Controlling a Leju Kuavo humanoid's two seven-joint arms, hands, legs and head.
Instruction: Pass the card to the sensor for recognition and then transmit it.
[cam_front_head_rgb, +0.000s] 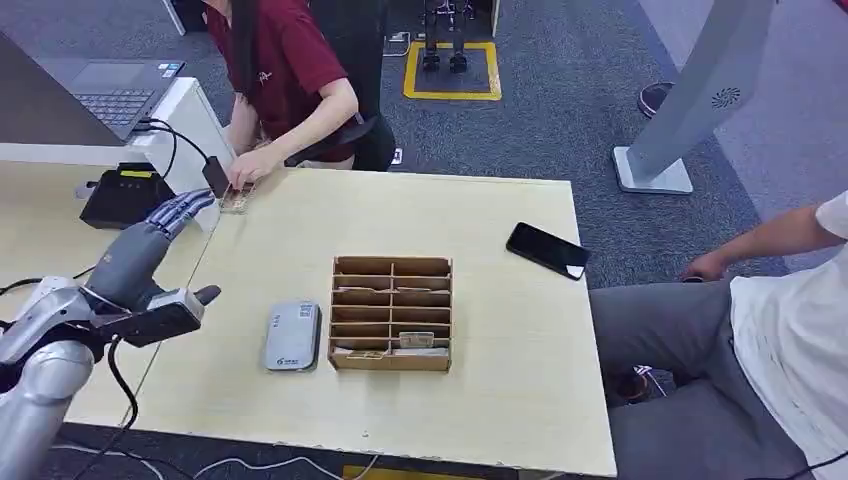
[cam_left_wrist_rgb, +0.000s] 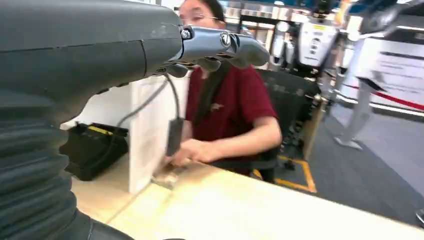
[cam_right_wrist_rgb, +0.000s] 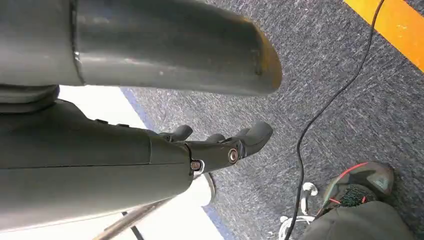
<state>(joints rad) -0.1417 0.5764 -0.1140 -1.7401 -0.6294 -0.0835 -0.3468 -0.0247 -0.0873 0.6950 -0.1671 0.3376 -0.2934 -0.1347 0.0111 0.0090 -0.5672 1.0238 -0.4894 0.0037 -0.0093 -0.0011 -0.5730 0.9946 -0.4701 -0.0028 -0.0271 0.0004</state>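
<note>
My left hand (cam_front_head_rgb: 150, 252) reaches out over the table's left edge with its fingers (cam_front_head_rgb: 182, 209) stretched toward a person in a red shirt (cam_front_head_rgb: 285, 70); it holds nothing. That person's hand (cam_front_head_rgb: 250, 168) presses a card (cam_front_head_rgb: 236, 201) onto the far left corner of the table. The left wrist view has my left hand (cam_left_wrist_rgb: 150, 50) above and short of that card (cam_left_wrist_rgb: 169, 175). The grey sensor (cam_front_head_rgb: 293, 337) lies flat beside a wooden card box (cam_front_head_rgb: 391, 313) with a few cards in its front slots. My right hand (cam_right_wrist_rgb: 215, 147) hangs over the carpet, holding nothing.
A black phone (cam_front_head_rgb: 546, 250) lies at the table's right side. A black terminal (cam_front_head_rgb: 124, 195) and a laptop (cam_front_head_rgb: 110, 90) sit on the left desk behind a white partition (cam_front_head_rgb: 190, 125). Another person (cam_front_head_rgb: 760, 330) sits at the right. A white kiosk stand (cam_front_head_rgb: 680, 120) is behind.
</note>
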